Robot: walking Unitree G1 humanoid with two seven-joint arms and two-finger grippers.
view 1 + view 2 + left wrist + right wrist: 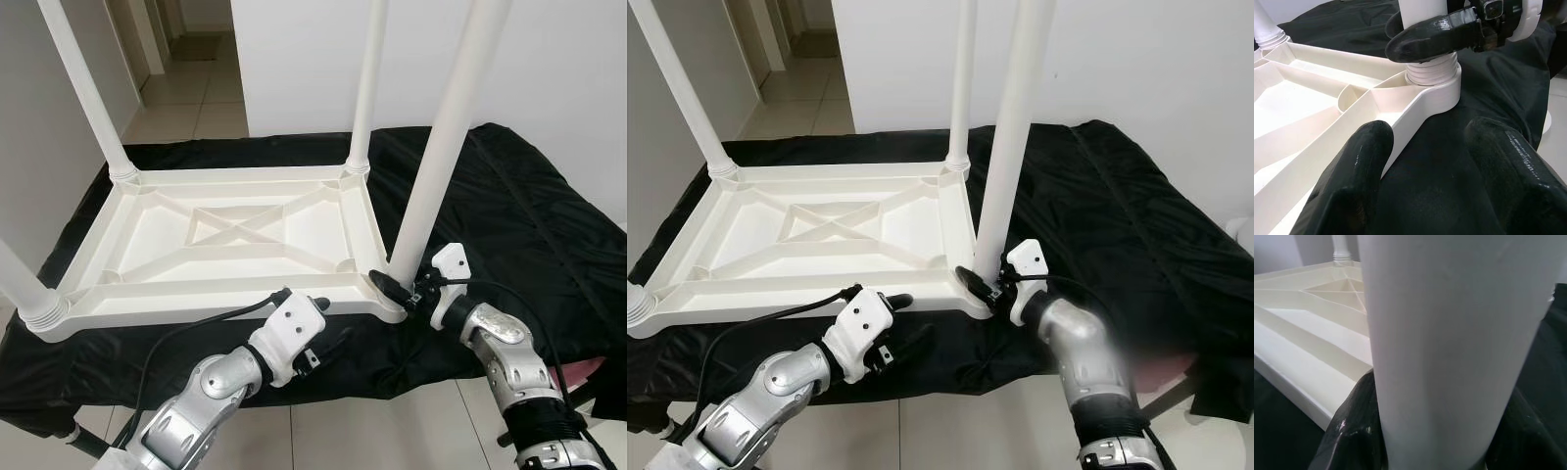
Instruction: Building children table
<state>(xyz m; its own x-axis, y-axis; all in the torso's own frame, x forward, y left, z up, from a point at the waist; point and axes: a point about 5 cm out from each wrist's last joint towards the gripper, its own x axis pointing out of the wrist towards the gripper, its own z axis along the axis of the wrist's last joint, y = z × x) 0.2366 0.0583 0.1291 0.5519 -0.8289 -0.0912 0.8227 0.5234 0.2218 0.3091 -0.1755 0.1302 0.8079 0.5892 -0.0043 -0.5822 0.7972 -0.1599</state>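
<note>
A white plastic table top lies upside down on a black cloth, with its legs standing up from the corners. My right gripper is shut on the near right leg just above its threaded collar. In the right wrist view the leg sits between the black fingers. My left gripper is open at the table top's near rim, left of that leg. One of its fingers is over the rim and the other is above the cloth.
The far left leg, far right leg and near left leg stand upright. White walls close in behind and on the left, and a tiled hallway opens at the back. A pink object lies low on the right.
</note>
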